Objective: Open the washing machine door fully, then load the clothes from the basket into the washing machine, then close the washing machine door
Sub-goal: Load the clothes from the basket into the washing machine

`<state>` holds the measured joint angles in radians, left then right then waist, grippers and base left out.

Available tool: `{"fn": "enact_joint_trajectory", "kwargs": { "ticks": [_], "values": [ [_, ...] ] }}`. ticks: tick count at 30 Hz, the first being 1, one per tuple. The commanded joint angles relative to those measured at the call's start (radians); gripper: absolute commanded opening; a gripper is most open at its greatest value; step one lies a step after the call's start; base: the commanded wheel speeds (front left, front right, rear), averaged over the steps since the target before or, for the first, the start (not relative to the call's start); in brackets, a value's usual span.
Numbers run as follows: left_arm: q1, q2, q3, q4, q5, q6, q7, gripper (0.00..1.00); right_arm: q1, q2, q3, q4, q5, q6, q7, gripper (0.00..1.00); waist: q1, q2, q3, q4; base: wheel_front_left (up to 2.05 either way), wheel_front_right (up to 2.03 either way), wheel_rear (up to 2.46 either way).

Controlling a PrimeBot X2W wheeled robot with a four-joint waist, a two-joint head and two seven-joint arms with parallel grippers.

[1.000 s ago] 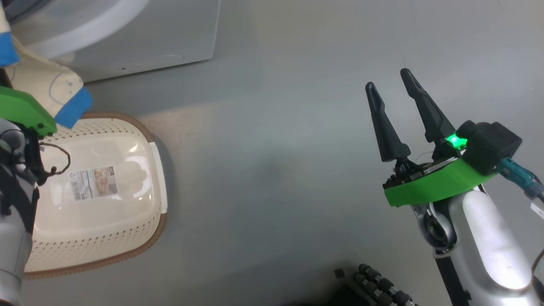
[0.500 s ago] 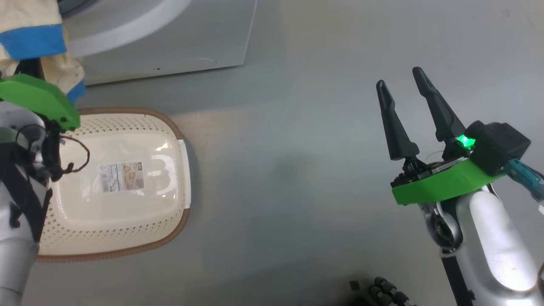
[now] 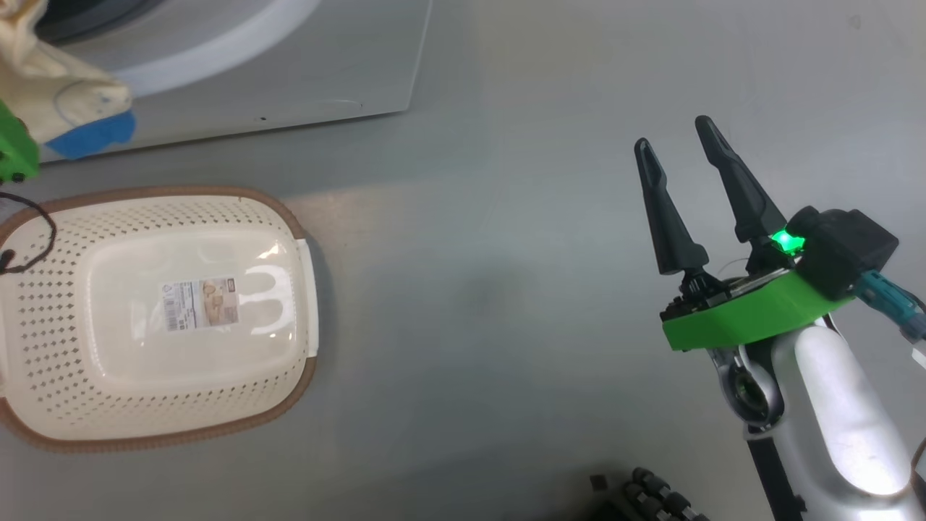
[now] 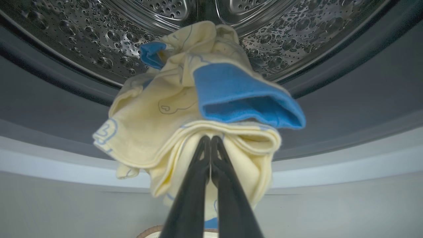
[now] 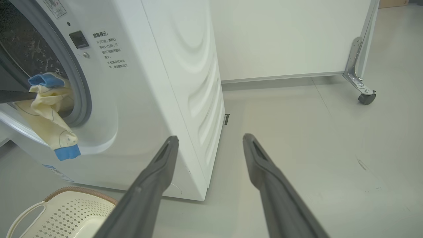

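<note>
I have the clothes (image 4: 185,109), a cream-yellow garment with bright blue cuffs and faint blue outline prints, pinched in the left gripper (image 4: 210,140). Its two dark fingers are clenched tight together on a fold of the cloth, which bunches up over their tips. The bundle is at the mouth of the washing machine (image 5: 158,82), directly in front of the dimpled steel drum (image 4: 99,43) and above the grey gasket (image 4: 363,99).

From the right wrist camera I see the upper part of the garment at the round opening. A loose end hangs down outside over the white front ring and ends in a blue cuff.

The basket (image 3: 58,340) sits on the grey floor (image 3: 506,289) just in front of the machine, below that hanging end. From the head camera I can make out its brown rim, perforated cream walls and one white handle (image 3: 307,297) on its right side. A printed label (image 3: 200,305) is stuck to its glossy bottom.

The right gripper (image 3: 671,132) hovers well apart from the basket, over bare floor on my right. Its fingers are spread wide and released, with a green light glowing at the base of its green mount. In its own wrist camera those fingers point past the machine's front corner, toward a white panel standing on a caster wheel (image 5: 366,98).
</note>
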<state>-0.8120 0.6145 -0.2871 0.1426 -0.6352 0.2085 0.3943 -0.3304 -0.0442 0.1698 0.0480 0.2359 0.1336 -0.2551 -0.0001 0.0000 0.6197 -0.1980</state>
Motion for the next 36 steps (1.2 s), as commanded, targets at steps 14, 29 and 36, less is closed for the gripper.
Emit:
{"fn": "enact_joint_trajectory", "kwargs": {
  "ticks": [14, 29, 36],
  "values": [
    [-0.209, 0.197, 0.083, 0.071, 0.018, -0.004, 0.134, 0.00, -0.012, -0.006, 0.051, -0.032, 0.055, -0.003, -0.007, 1.00, 0.0001, 0.0000, 0.061, -0.110, 0.00, 0.00, 0.00],
    [-0.449, 0.219, 0.051, 0.301, 0.147, -0.083, -0.146, 0.00, -0.023, -0.006, 0.067, -0.046, 0.079, -0.003, -0.007, 1.00, 0.0001, 0.0000, 0.145, -0.172, 0.00, 0.00, 0.00],
    [-0.522, 0.204, 0.044, 0.320, 0.198, -0.073, -0.305, 0.00, -0.030, -0.006, 0.071, -0.050, 0.086, -0.003, -0.007, 1.00, 0.0001, 0.0000, 0.180, -0.181, 0.00, 0.00, 0.00]
  ]
}}
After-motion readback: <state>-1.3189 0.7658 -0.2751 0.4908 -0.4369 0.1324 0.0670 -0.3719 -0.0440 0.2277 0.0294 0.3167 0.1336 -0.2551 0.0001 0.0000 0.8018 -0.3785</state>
